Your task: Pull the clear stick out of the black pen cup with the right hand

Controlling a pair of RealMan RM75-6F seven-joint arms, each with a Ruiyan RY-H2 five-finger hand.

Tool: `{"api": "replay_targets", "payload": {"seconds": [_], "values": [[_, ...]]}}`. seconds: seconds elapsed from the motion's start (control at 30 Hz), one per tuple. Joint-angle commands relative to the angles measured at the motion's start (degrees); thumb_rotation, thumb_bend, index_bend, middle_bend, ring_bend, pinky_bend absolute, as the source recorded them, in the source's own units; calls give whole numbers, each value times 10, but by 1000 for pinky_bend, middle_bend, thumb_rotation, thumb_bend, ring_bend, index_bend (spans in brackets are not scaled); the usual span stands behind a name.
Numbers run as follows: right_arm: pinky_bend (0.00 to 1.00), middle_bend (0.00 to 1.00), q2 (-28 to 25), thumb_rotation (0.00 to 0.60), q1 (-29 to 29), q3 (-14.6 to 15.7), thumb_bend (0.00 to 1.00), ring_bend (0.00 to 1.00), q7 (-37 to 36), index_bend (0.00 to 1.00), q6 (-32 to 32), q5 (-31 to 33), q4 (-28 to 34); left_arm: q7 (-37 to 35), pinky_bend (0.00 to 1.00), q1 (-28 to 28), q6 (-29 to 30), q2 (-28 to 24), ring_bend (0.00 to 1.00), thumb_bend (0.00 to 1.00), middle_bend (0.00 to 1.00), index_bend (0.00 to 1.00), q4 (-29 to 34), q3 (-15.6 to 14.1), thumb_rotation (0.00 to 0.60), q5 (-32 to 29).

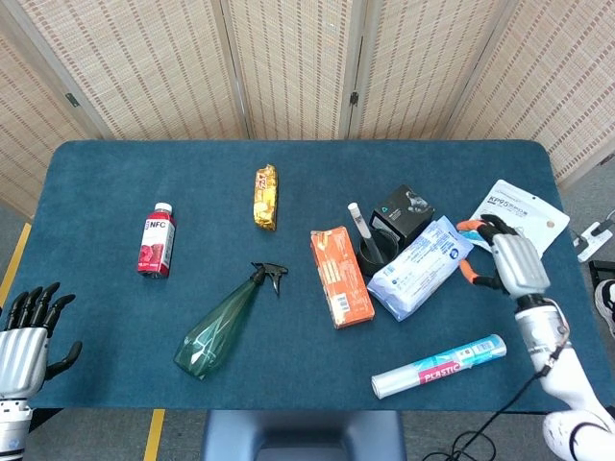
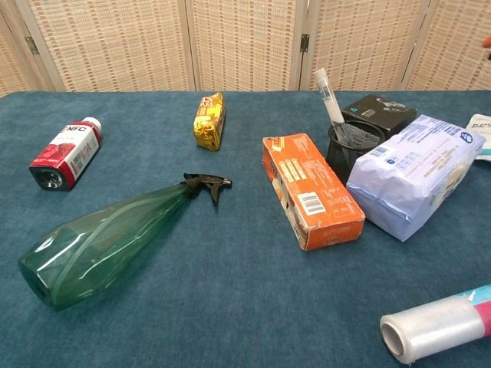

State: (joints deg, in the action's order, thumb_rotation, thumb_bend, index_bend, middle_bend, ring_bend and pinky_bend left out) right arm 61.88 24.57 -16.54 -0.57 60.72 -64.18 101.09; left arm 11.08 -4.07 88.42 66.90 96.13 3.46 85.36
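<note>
The clear stick (image 1: 360, 225) (image 2: 328, 97) with a white cap leans up and left out of the black mesh pen cup (image 1: 378, 248) (image 2: 354, 148). My right hand (image 1: 506, 257) hovers over the table right of the cup, beyond the blue-white packet, fingers apart and holding nothing. In the chest view only an orange fingertip shows at the top right edge. My left hand (image 1: 27, 331) is open off the table's near-left corner, seen only in the head view.
An orange box (image 1: 340, 276) lies left of the cup, a black box (image 1: 405, 211) behind it, a blue-white packet (image 1: 421, 266) against its right side. A mask pack (image 1: 524, 213), plastic-wrap roll (image 1: 438, 366), green spray bottle (image 1: 225, 323), red bottle (image 1: 157, 239) and gold snack (image 1: 265, 196) lie around.
</note>
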Motion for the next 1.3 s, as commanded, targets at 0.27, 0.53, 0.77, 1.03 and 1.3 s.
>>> {"api": "replay_targets", "payload": {"seconds": [0.27, 0.53, 0.77, 1.03, 1.3], "values": [[119, 198, 105, 600, 168, -39, 144, 9, 67, 343, -162, 205, -101, 2, 96, 3, 4, -4, 66, 321, 101, 220, 4, -2, 600, 4], [118, 197, 174, 600, 230, -37, 234, 5, 91, 402, -172, 273, -183, 5, 97, 4, 3, -6, 65, 321, 101, 220, 6, -2, 600, 1], [119, 199, 192, 600, 258, -36, 285, 5, 96, 403, -186, 299, -215, 7, 96, 2, 1, -7, 64, 320, 101, 221, 8, 1, 600, -2], [118, 199, 208, 600, 286, -28, 284, 5, 109, 413, -200, 334, -243, 10, 96, 0, -3, -5, 63, 321, 100, 221, 8, 1, 600, -4], [118, 202, 224, 600, 302, -20, 285, 3, 109, 431, -210, 347, -261, 9, 96, -1, -5, -5, 61, 321, 99, 220, 6, 2, 600, -7]]}}
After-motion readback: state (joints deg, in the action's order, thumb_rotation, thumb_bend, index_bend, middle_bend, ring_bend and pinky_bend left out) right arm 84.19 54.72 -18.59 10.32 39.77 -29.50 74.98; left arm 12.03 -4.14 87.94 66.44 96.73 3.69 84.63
